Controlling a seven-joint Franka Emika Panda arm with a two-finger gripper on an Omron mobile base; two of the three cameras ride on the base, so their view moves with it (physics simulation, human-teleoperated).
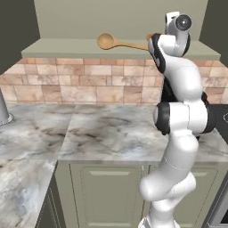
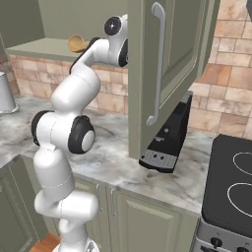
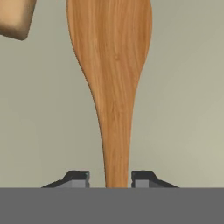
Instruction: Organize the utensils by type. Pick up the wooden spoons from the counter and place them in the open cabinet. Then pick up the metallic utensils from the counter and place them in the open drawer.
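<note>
Wooden spoons [image 3: 111, 87]: the darker orange-brown one sits in the gripper [image 3: 110, 180], up over the cabinet [image 1: 67, 48] shelf.
In the hand view its handle runs from six o'clock up to a broad blade at twelve, the jaws partly closed around the narrow neck, though contact is hard to confirm. It looks light, stiff and smooth, so low on the handle suits. The light-tan spoon [image 1: 116, 42] already lies on the shelf.

Three cameras cover a raised arm at a kitchen wall cabinet [image 1: 120, 49].
Two base cameras look forward from behind the arm, left and right, sharing the counter [image 1: 111, 133] and cabinet shelf; the hand camera faces close along an orange-brown wooden spoon [image 3: 111, 87].
</note>
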